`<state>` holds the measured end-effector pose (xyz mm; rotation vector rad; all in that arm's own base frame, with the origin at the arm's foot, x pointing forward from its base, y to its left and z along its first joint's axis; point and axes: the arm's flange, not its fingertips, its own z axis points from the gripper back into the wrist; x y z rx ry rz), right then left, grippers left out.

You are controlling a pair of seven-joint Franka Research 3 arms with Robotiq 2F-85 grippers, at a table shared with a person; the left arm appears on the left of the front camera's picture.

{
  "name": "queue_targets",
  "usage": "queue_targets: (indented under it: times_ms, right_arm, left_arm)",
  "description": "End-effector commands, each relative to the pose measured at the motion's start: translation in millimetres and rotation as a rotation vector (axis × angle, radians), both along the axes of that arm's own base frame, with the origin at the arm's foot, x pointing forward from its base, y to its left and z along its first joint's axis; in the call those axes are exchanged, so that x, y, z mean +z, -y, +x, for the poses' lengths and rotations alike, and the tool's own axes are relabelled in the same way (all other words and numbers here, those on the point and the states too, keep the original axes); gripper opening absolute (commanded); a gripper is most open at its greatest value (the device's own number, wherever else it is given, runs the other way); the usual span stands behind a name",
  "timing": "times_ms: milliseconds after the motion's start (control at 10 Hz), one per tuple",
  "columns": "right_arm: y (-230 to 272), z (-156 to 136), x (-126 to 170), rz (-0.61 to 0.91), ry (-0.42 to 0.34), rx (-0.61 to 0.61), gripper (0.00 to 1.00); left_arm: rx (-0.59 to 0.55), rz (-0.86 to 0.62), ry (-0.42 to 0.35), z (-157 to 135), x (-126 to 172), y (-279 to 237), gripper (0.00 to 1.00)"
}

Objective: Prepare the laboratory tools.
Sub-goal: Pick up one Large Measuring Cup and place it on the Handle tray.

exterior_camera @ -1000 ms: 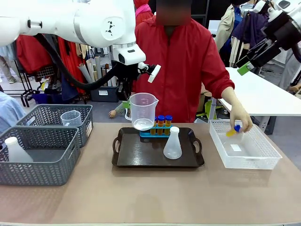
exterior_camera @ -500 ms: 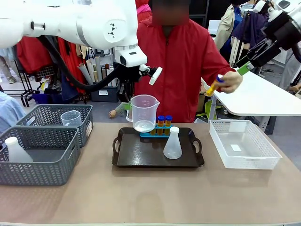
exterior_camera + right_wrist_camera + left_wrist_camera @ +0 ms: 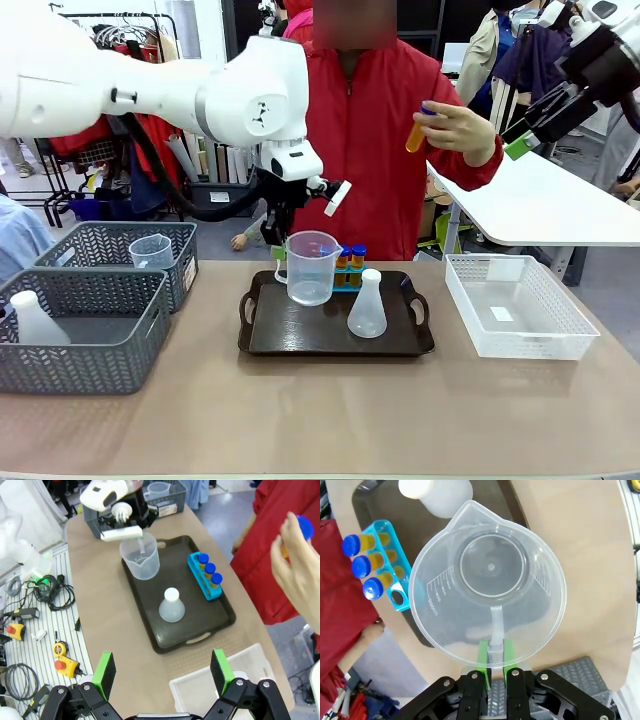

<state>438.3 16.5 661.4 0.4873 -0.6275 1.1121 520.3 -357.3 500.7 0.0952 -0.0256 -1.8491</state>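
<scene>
Left gripper [image 3: 493, 666]: jaws pinching the measuring beaker [image 3: 311, 266] handle, beaker over the brown tray [image 3: 300, 340]. Right gripper [image 3: 162, 672]: jaws spread, raised above the desk [image 3: 320, 420]. Person's hand [image 3: 458, 128] holds one blue-capped tube [image 3: 417, 130] aloft.

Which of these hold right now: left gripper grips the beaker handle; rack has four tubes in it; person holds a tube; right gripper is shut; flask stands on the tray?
1. The left gripper is shut on the beaker handle. True.
2. The rack holds four tubes. False: three tubes sit in it, and one slot is empty.
3. The person's hand holds a tube. True.
4. The right gripper is shut. False: its fingers stand wide apart, holding nothing.
5. The flask stands upright on the tray. True.
</scene>
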Motion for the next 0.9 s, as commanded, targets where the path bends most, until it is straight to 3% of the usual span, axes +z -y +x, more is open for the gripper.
queue_targets:
  times_ms: [0,400,800]
  right_arm:
    - [-0.6,-0.4,1.1,0.005,0.009,0.008,1.0]
    - [-0.6,-0.4,1.1,0.005,0.009,0.008,1.0]
    - [-0.6,-0.4,1.1,0.005,0.009,0.008,1.0]
  left_arm:
    - [0.035,0.013,0.028,5.2,-17.5,7.2,0.0]
    - [0.075,0.025,-0.032,29.0,-63.5,9.9,0.0]
    - [0.126,0.023,-0.062,37.5,-84.0,1.9,0.0]
